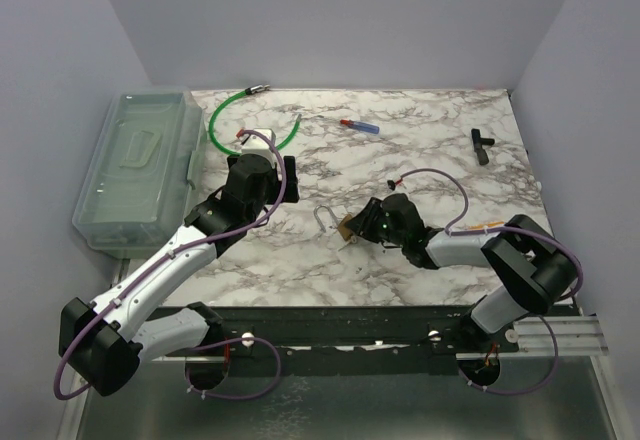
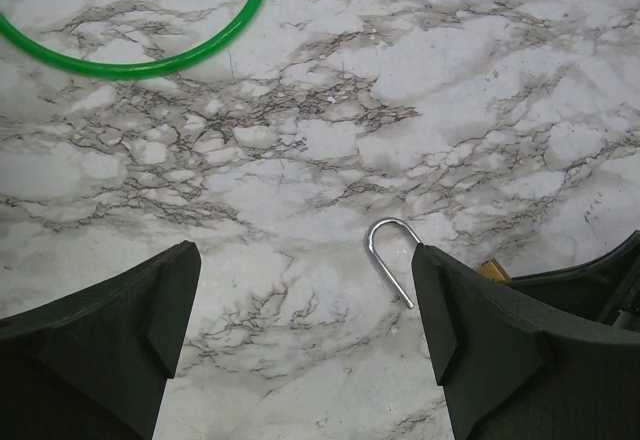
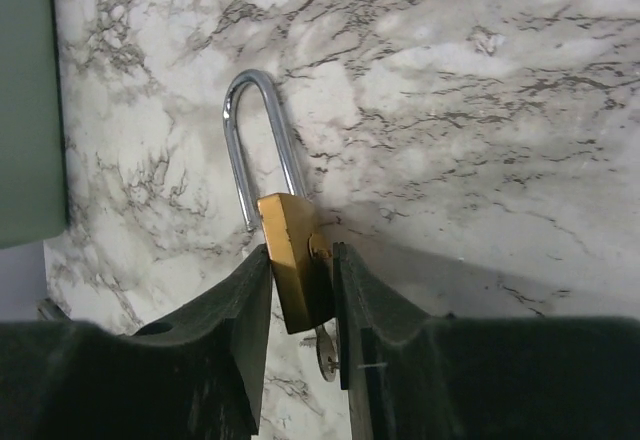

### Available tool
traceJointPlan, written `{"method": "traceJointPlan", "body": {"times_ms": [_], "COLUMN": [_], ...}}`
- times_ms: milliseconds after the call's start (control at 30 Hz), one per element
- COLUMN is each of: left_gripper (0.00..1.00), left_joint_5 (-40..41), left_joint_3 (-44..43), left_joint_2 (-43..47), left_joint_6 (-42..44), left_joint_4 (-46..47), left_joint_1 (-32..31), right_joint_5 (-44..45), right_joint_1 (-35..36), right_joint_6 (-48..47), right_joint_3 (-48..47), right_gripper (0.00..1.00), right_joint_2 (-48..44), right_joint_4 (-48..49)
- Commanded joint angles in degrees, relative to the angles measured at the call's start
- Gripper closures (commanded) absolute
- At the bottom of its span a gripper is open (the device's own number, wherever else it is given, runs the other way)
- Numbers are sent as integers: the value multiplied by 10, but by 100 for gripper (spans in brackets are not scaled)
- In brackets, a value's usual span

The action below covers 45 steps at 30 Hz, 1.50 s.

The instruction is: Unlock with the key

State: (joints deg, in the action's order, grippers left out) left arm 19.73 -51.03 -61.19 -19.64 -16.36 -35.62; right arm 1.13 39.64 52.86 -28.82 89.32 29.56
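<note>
A brass padlock (image 3: 290,260) stands on edge on the marble table (image 1: 430,160), its silver shackle (image 3: 250,110) swung free at one leg. A small key (image 3: 325,355) hangs from its underside. My right gripper (image 3: 302,260) reaches low across the table with its fingers on either side of the lock body. The jaws stand a little wider than the lock, which leans on the left finger with a gap below. In the top view the padlock (image 1: 348,228) sits at the right gripper (image 1: 358,228) tips. My left gripper (image 2: 305,260) hovers wide open and empty, the shackle (image 2: 390,245) by its right finger.
A clear plastic box (image 1: 135,165) stands at the table's left edge. Behind the left arm lies a green tube loop (image 1: 215,120). A blue and red screwdriver (image 1: 360,126) and a small black part (image 1: 482,143) lie at the back.
</note>
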Motion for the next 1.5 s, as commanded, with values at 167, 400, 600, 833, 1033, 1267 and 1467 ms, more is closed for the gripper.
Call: {"method": "traceJointPlan", "body": {"times_ms": [167, 400, 600, 833, 1033, 1267, 1467], "left_gripper": [7, 7, 7, 7, 7, 7, 5], "left_joint_5": [-11, -12, -16, -18, -21, -17, -7], "left_joint_3": [5, 6, 6, 4, 7, 12, 25], "left_joint_2": [-10, -11, -12, -11, -2, 25, 64], "left_joint_6": [14, 17, 17, 20, 21, 16, 13], "left_joint_4": [2, 2, 2, 1, 3, 5, 16], "left_joint_1": [3, 3, 3, 3, 2, 2, 2], "right_joint_5": [-8, 6, 71, 131, 149, 154, 182], "right_joint_1": [-17, -26, -29, -29, -29, -29, -29], "right_joint_6": [18, 2, -54, -122, -180, -216, -190], "right_joint_3": [13, 14, -15, -50, -91, -120, -116], "right_gripper": [62, 38, 23, 18, 0, 0, 0], "right_joint_2": [28, -4, -74, -155, -250, -392, -507], "right_joint_4": [38, -4, -117, -224, -293, -360, -412]}}
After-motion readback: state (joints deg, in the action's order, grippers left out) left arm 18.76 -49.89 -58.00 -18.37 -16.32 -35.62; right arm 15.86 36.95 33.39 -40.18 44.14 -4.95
